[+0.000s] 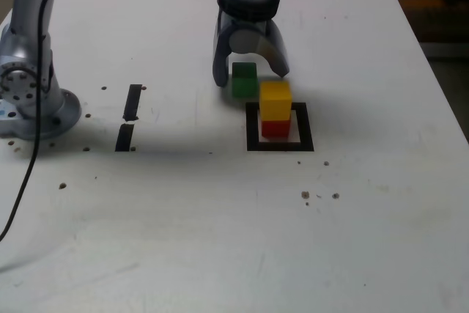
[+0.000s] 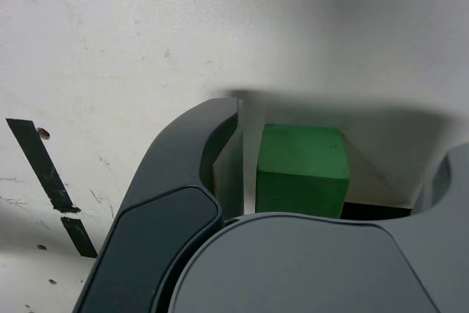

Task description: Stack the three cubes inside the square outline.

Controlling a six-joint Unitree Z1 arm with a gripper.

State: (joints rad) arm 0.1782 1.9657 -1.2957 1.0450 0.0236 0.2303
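Note:
The yellow cube [image 1: 275, 100] sits on top of the red cube [image 1: 275, 128] inside the square outline [image 1: 253, 141] of black tape. Just behind the outline, toward the exterior view's left, the green cube [image 1: 244, 78] rests on the white table. My gripper [image 1: 249, 76] is lowered over the green cube with one finger on each side. In the wrist view the green cube [image 2: 304, 170] lies between the fingers of my gripper [image 2: 337, 144], and a gap shows between it and the nearer finger [image 2: 212, 152]. The jaws stand open.
The arm's grey base [image 1: 29, 100] is bolted at the exterior view's left, with a black cable hanging beside it. Two short black tape strips [image 1: 132, 102] [image 1: 124, 137] lie between the base and the outline. The table's edge [image 1: 440, 86] runs along the exterior view's right.

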